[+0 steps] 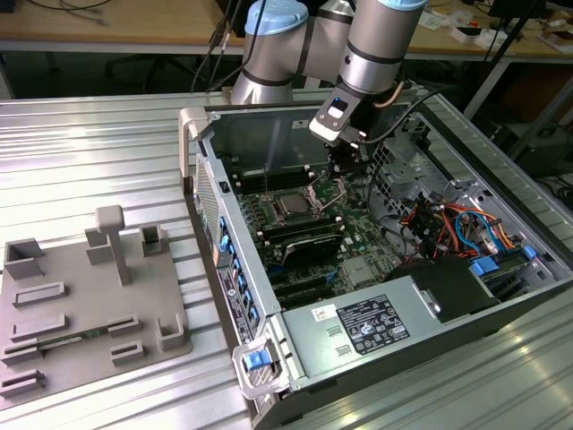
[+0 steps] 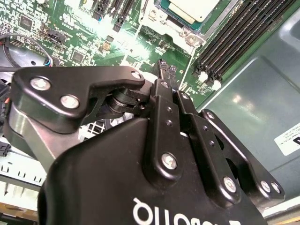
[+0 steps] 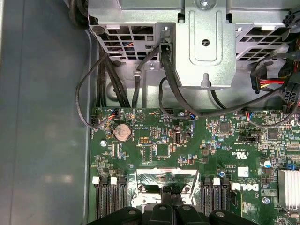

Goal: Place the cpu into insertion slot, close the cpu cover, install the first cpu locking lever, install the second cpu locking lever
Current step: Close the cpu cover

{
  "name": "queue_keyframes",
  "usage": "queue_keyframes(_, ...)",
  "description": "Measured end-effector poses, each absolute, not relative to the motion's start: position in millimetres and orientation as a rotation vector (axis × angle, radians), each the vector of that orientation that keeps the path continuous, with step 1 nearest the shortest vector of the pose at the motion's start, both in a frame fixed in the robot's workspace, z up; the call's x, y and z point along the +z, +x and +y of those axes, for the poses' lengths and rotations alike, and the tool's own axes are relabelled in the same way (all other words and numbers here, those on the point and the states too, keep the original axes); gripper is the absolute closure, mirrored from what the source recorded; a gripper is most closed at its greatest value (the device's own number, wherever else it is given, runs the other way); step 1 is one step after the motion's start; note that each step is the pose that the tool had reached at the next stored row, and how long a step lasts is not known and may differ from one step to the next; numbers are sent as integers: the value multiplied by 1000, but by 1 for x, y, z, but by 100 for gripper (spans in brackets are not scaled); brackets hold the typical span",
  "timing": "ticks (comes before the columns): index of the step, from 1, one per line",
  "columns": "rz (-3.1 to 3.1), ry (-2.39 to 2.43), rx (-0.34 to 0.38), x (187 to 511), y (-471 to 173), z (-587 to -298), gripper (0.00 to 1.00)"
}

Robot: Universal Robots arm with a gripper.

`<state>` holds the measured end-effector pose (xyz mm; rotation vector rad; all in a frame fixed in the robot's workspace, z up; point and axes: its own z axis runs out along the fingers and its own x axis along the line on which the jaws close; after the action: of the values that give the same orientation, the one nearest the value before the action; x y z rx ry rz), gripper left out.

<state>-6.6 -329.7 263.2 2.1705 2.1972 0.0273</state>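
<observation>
Gripper (image 1: 345, 173) closed near seated cpu (image 1: 292, 206); white printed label (image 1: 365, 324) on power supply (image 1: 304, 348).

My claw (image 3: 171, 190) has its fingertips together, just over the silver rim of the insertion slot (image 3: 152, 180). 2 banks of black memory slots (image 3: 108, 200) flank the claw. Beyond it I see the green motherboard (image 3: 197, 145), a coin battery (image 3: 123, 131), black cables (image 3: 173, 89) and a metal cage (image 3: 206, 47).

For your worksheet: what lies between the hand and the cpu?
In the second wrist view: green motherboard and the silver frame, between hand and cpu.
</observation>
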Motion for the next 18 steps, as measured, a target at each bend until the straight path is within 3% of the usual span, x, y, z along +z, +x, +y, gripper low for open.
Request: queue_keyframes(18,2197,2171,28,268,-1,-330,89)
